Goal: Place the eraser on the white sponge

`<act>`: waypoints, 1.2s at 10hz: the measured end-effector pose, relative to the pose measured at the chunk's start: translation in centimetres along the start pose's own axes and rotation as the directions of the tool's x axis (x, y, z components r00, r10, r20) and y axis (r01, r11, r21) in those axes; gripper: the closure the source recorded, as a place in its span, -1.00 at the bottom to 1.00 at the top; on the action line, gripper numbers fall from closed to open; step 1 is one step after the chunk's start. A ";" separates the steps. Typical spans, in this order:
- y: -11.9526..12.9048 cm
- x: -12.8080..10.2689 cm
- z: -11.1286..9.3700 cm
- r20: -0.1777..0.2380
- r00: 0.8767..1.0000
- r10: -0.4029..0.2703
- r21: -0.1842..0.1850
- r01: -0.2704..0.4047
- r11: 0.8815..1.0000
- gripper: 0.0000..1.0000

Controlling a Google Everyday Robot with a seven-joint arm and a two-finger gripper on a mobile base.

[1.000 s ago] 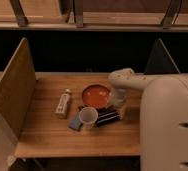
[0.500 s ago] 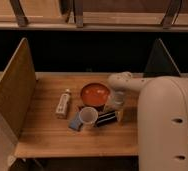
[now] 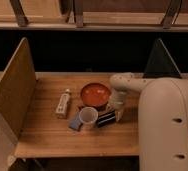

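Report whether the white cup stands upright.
Upright: the white cup shows its round mouth up. The gripper is beside the eraser.

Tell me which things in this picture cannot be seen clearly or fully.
Camera view:
1. The end effector, at the right end of the eraser: whether it holds it cannot be told; the wrist covers it.
2. The white sponge: partly hidden by the white cup.
3. Label of the bottle: too small to read.
4. The robot body: cut off by the right and bottom edges.
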 end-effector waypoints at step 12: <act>-3.6 -4.4 -11.8 0.250 0.959 0.136 -0.056 -0.126 0.990 1.00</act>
